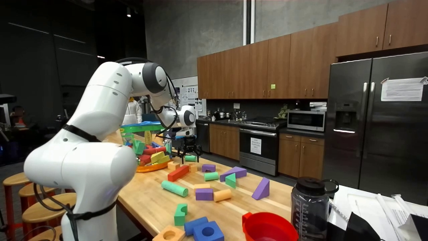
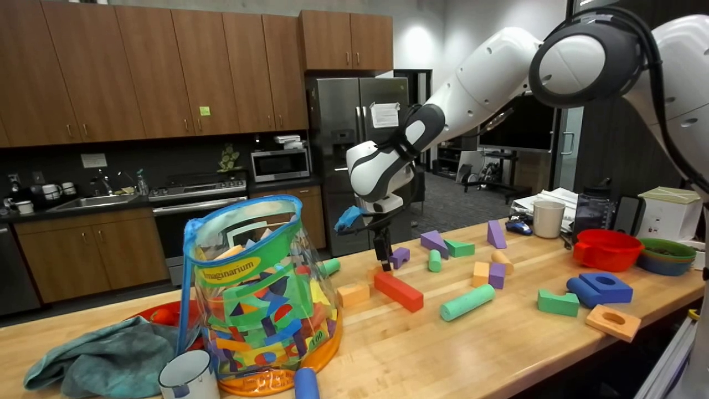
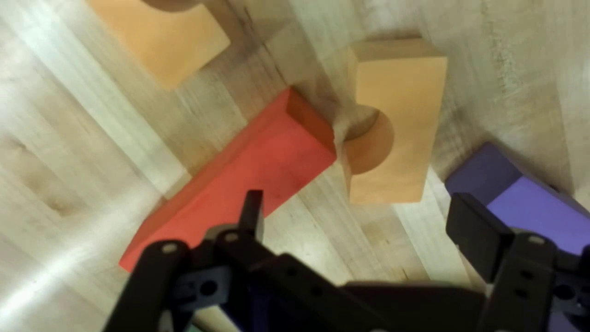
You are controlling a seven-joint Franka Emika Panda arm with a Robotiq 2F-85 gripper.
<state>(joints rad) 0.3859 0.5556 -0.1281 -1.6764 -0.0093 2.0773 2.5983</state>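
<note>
Jaws spread wide point down over the wooden surface (image 3: 318,244), with bare wood showing between their tips. Just past that gap, toward the top of the wrist view, lies the orange notched block (image 3: 405,124), apart from both tips. One jaw overlaps the red block (image 3: 258,175) in that view; whether they touch cannot be told. The other partly covers the purple block (image 3: 539,207). The red block's upper end sits just beside the orange one's notched side. A second orange block (image 3: 170,41) lies beyond the red one, cut with its own curved hollow.

All four have smooth, matte faces. The red one is a long rectangular bar; the orange notched block is a shorter slab with a half-round bite in one long side; the purple one shows an arched opening in both exterior views. Pale and darker strips run along the surface, crossed by a glossy streak of light. In an exterior view, a green cylinder (image 2: 468,302) looks faintly mottled, and a clear plastic bag (image 2: 277,246) with a blue rim stands on an orange base.
</note>
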